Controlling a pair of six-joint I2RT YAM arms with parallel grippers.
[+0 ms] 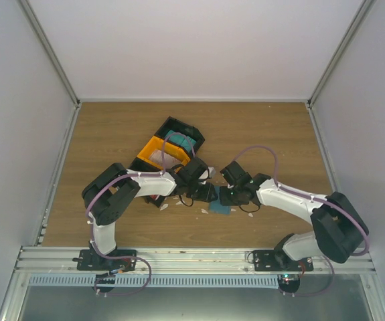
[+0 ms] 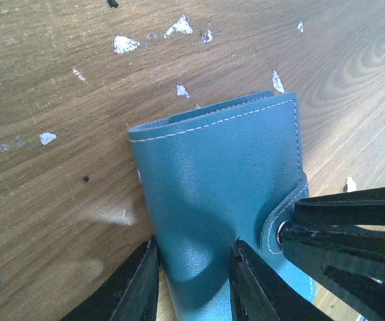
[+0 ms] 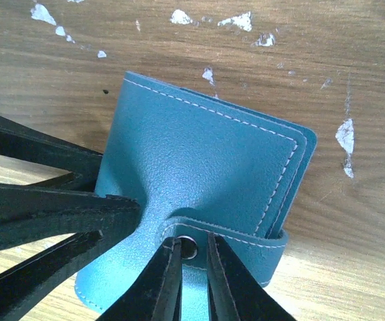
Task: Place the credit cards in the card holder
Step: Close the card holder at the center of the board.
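The slate-blue card holder (image 2: pixel 225 160) lies folded shut on the wood between both arms, and shows as a small blue patch (image 1: pixel 220 209) from above. My left gripper (image 2: pixel 193 246) pinches its folded end, bulging the leather between the fingers. My right gripper (image 3: pixel 192 242) is closed narrowly on the side tab, its tips on either side of the metal snap (image 3: pixel 189 248). Teal items sit in the bin behind; no card is in either gripper.
The black-and-orange bin (image 1: pixel 153 148) stands just behind the left arm. Tiny white scraps (image 2: pixel 125 45) litter the wood around the holder. Grey walls close in the table on three sides.
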